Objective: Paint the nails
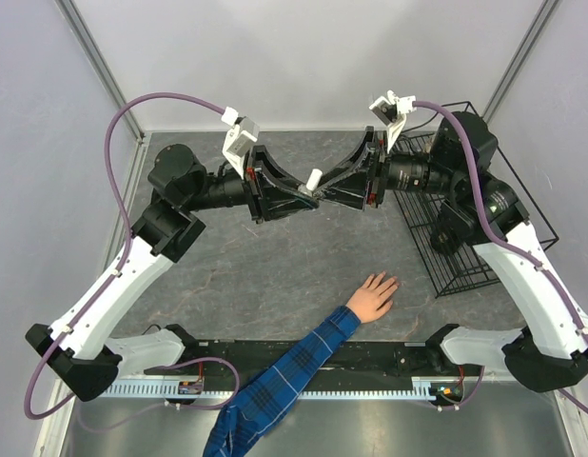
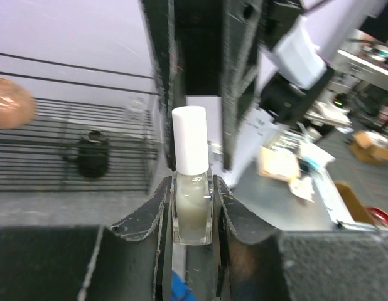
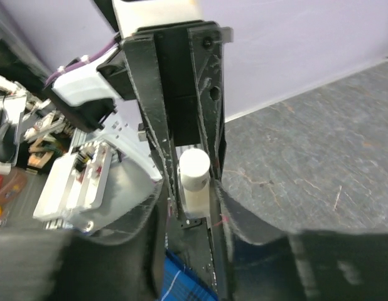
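A light-skinned hand with a blue plaid sleeve lies palm down near the table's front edge; its nails are too small to make out. High above the table's middle, my left gripper is shut on a small glass nail polish bottle of pale liquid. The bottle's white cap points at my right gripper. That gripper's fingers stand on either side of the cap, open, with a narrow gap showing on one side. In the top view the two grippers meet tip to tip.
A black wire rack stands at the right side of the table, behind the right arm. In the left wrist view a dark object sits in the rack. The grey stone-patterned table spreads between the arms.
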You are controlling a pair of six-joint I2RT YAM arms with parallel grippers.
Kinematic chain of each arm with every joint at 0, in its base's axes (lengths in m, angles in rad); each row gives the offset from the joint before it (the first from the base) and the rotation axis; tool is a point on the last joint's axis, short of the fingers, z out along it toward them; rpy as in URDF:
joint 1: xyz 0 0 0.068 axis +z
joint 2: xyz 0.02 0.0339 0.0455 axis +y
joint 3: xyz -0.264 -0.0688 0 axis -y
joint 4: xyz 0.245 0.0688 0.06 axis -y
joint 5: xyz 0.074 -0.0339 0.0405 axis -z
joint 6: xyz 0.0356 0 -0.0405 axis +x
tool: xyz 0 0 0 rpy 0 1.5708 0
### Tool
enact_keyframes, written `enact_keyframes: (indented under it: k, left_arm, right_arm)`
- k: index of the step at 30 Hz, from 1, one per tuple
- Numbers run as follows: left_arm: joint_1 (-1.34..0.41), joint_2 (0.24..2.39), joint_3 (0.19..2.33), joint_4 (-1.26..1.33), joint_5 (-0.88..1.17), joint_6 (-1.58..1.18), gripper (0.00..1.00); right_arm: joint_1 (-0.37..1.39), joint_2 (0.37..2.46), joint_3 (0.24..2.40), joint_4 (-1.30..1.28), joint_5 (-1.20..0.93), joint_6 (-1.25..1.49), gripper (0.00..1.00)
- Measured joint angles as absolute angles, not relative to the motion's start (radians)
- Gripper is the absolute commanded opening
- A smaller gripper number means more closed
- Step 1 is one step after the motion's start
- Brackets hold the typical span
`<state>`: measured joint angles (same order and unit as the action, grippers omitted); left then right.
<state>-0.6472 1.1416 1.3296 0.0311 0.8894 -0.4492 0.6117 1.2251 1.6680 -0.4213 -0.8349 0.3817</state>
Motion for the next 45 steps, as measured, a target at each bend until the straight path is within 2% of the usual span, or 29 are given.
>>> enact_keyframes:
  k: [1, 5, 8, 13, 18, 21, 28, 32, 35, 36, 45]
  left_arm:
    - [-0.646, 1.141, 1.332, 0.030, 0.867, -0.437, 0.02]
    - [-0.645, 1.142, 1.333, 0.031, 0.803, -0.400, 0.02]
    - [-0.645, 1.142, 1.335, 0.029, 0.777, -0.373, 0.02]
    - [-0.645, 1.139, 1.351, -0.037, 0.748, -0.288, 0.02]
    - [-0.645, 1.137, 1.363, -0.114, 0.731, -0.174, 0.02]
    - [-0.645, 1.137, 1.363, -0.150, 0.715, -0.098, 0.02]
    - [-0.645, 1.138, 1.363, -0.187, 0.700, 0.006, 0.02]
    - [-0.645, 1.144, 1.363, -0.190, 0.700, 0.018, 0.02]
    - [-0.645, 1.148, 1.363, -0.192, 0.700, 0.022, 0.02]
    - [-0.645, 1.149, 1.363, -0.192, 0.700, 0.023, 0.02]
    - [-0.645, 1.152, 1.364, -0.209, 0.700, 0.028, 0.02]
  right_arm:
    - [0.612, 1.226, 1.676, -0.440, -0.817, 0.374, 0.55]
    - [0.616, 1.250, 1.756, -0.537, -0.747, 0.353, 0.71]
    - [0.620, 1.277, 1.837, -0.620, -0.675, 0.339, 0.76]
    - [0.620, 1.353, 2.023, -0.798, -0.567, 0.338, 0.71]
    - [0.621, 1.486, 2.246, -0.946, -0.550, 0.360, 0.69]
    - [0.620, 1.511, 2.257, -1.001, -0.545, 0.374, 0.64]
    - [0.621, 1.518, 2.238, -1.068, -0.544, 0.377, 0.60]
    - [0.625, 1.517, 2.233, -1.075, -0.543, 0.370, 0.54]
    - [0.632, 1.517, 2.233, -1.075, -0.535, 0.365, 0.42]
    - [0.637, 1.518, 2.233, -1.075, -0.532, 0.361, 0.40]
    - [0.698, 1.523, 2.233, -1.071, -0.484, 0.344, 0.43]
